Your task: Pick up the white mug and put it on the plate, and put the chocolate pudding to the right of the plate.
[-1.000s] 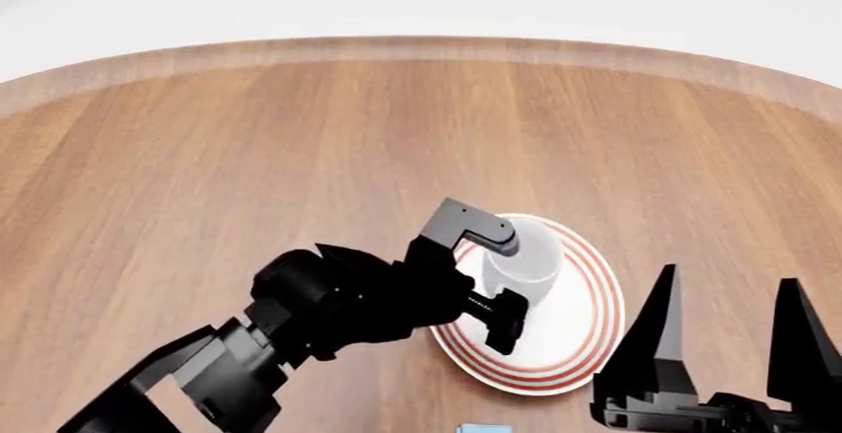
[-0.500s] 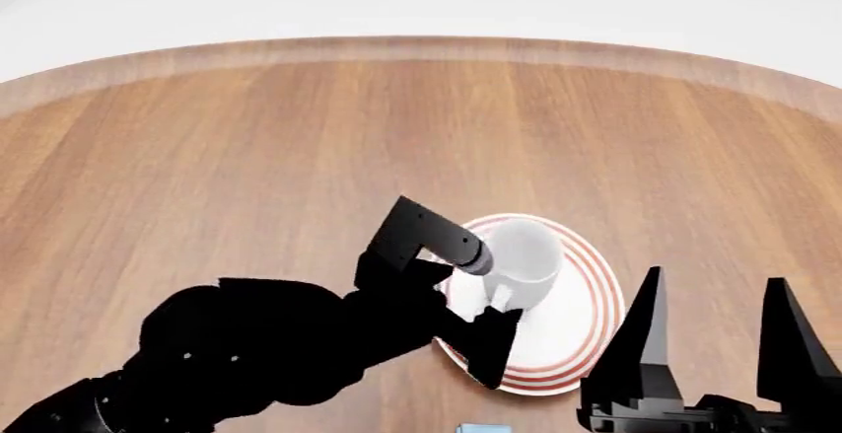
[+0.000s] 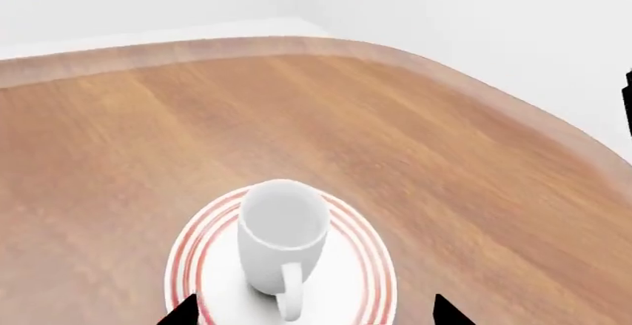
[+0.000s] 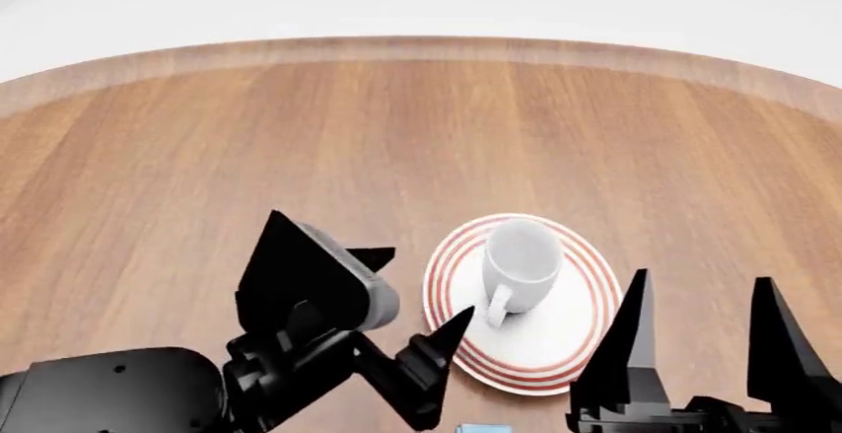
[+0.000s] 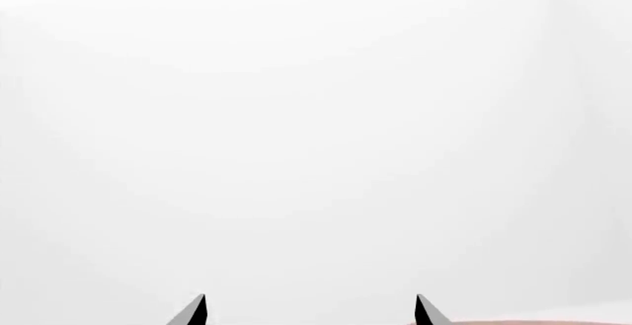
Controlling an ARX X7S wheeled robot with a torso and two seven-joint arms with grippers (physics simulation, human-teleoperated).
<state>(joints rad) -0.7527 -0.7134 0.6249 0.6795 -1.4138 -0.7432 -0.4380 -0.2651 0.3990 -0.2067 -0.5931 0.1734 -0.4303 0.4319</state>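
The white mug (image 4: 520, 263) stands upright on the red-ringed plate (image 4: 579, 339), its handle turned toward me. In the left wrist view the mug (image 3: 281, 229) sits in the middle of the plate (image 3: 188, 255), just beyond the finger tips. My left gripper (image 4: 421, 285) (image 3: 311, 314) is open and empty, left of the plate and clear of the mug. My right gripper (image 4: 700, 280) (image 3: 308, 310) is open and empty, fingers pointing up by the plate's right side. A blue sliver at the bottom edge looks like the chocolate pudding (image 4: 483, 428); most of it is out of view.
The round wooden table (image 4: 263, 137) reaches to a curved far edge with white wall beyond. The right wrist view shows only white background and a thin strip of table edge (image 5: 553, 323).
My left gripper has let go of the mug and drawn back toward me and to the left. The mug stays on the plate. The right gripper has drifted slightly left.
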